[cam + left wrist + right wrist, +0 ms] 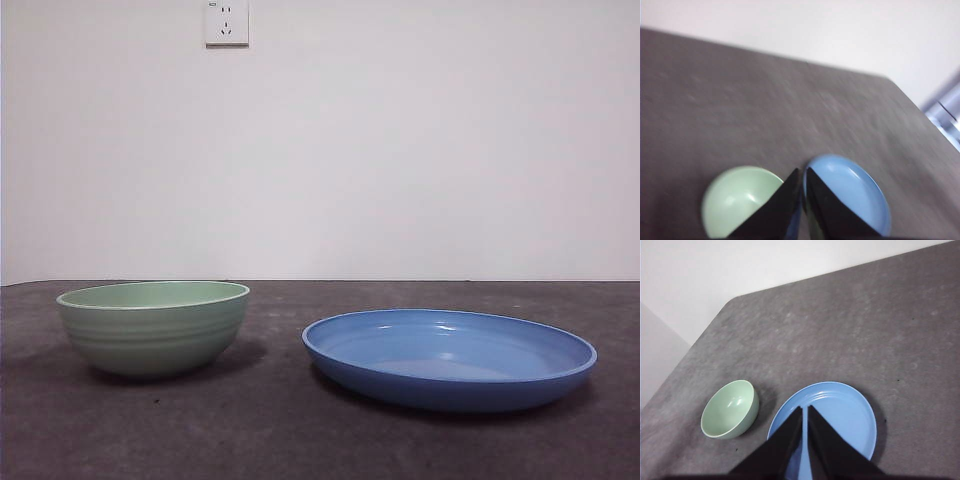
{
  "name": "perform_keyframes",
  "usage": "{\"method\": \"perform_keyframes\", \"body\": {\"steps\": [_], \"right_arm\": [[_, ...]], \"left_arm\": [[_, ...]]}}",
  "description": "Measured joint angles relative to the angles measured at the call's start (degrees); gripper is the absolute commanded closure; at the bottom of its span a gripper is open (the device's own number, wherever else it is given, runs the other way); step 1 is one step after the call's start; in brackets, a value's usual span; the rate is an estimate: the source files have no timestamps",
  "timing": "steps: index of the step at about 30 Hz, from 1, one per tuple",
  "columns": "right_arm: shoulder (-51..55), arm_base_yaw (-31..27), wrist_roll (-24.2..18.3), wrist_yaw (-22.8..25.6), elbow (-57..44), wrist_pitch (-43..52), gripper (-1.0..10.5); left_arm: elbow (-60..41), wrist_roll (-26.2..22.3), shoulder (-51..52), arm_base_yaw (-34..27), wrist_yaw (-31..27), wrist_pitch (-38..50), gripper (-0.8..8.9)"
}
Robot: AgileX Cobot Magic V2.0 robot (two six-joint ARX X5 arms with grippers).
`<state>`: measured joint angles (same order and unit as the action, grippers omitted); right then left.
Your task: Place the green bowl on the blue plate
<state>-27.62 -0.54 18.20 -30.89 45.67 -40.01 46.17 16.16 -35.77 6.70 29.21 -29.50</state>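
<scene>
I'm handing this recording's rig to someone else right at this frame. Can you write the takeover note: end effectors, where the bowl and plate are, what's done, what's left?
Left end effector: raised above the table short of the two dishes, jaws nearly shut, holding nothing.
Right end effector: raised above the table short of the blue plate, jaws nearly shut, holding nothing.
Green bowl: upright on the dark table, beside the plate, a clear gap between them. Both dishes look empty.
Done: nothing yet; the bowl is untouched.
Left: grasp the bowl, probably by its rim, lift it, set it on the plate, release.
</scene>
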Motion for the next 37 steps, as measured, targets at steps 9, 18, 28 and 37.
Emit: {"method": "perform_keyframes", "body": {"steps": [9,18,28,37], "right_arm": [[-7.93,0.00,-4.44,-3.76,0.31,0.00,9.3],[-12.17,0.00,-6.71,-6.93,0.31,0.00,9.3],[-12.13,0.00,-7.26,-6.99,0.31,0.00,5.4],[-12.13,0.00,-7.21,-7.04,0.31,-1.42,3.0]], "left_arm": [[5.86,-6.99,-12.20,4.39,2.49,-9.84,7.95],[7.04,-10.34,-15.56,5.11,2.56,-7.98,7.81],[7.04,-11.26,-15.58,5.11,2.54,-7.08,3.71],[7.04,-11.41,-15.58,5.11,2.54,-5.62,2.74]]}}
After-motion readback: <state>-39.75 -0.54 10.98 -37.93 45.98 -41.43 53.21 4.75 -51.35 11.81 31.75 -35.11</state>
